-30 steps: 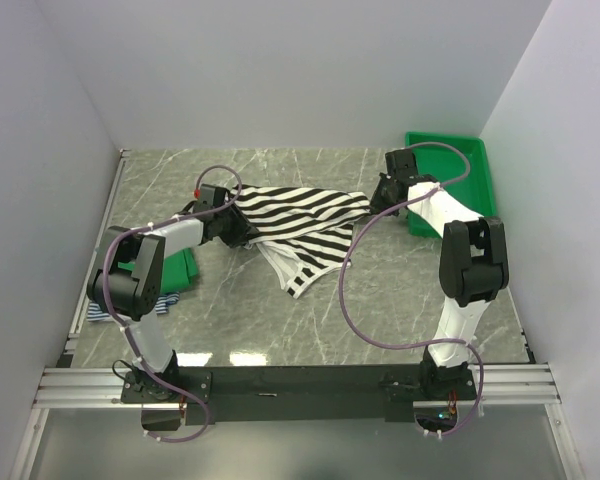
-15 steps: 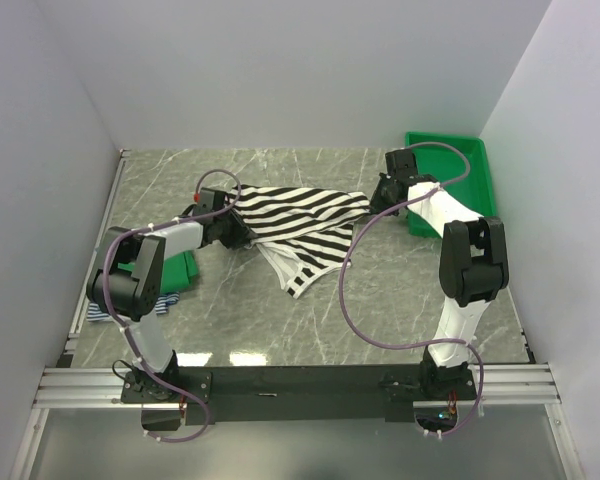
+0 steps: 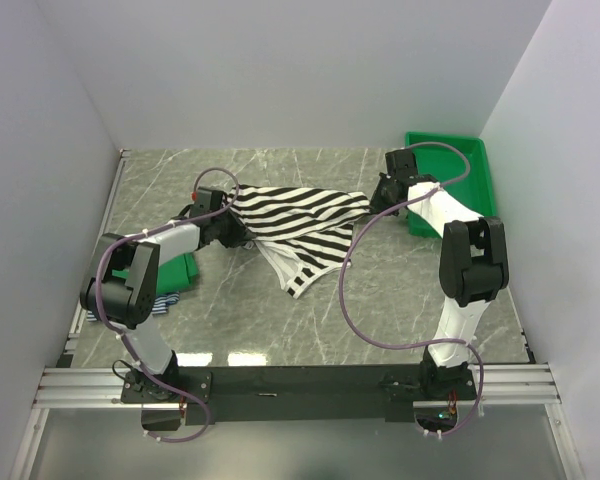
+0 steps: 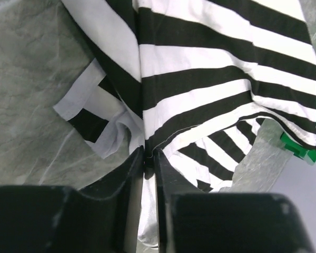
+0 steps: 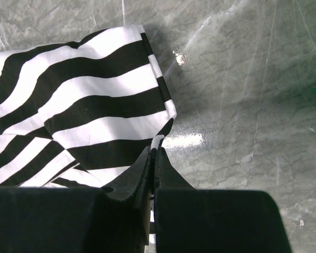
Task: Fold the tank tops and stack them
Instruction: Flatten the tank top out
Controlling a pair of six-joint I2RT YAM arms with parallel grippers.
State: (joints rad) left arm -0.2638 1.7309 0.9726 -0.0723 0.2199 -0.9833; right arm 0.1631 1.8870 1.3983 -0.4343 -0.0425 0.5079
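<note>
Left end effector (image 4: 149, 156) and right end effector (image 5: 153, 153) pinch striped top (image 3: 300, 212)

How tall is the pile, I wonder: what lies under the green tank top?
A blue-white striped top peeks out beneath the green tank top; the left arm covers most of the pile, hiding anything else.

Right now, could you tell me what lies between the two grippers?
In the top external view, the striped tank top spans from left gripper to right gripper, both shut on it.
</note>
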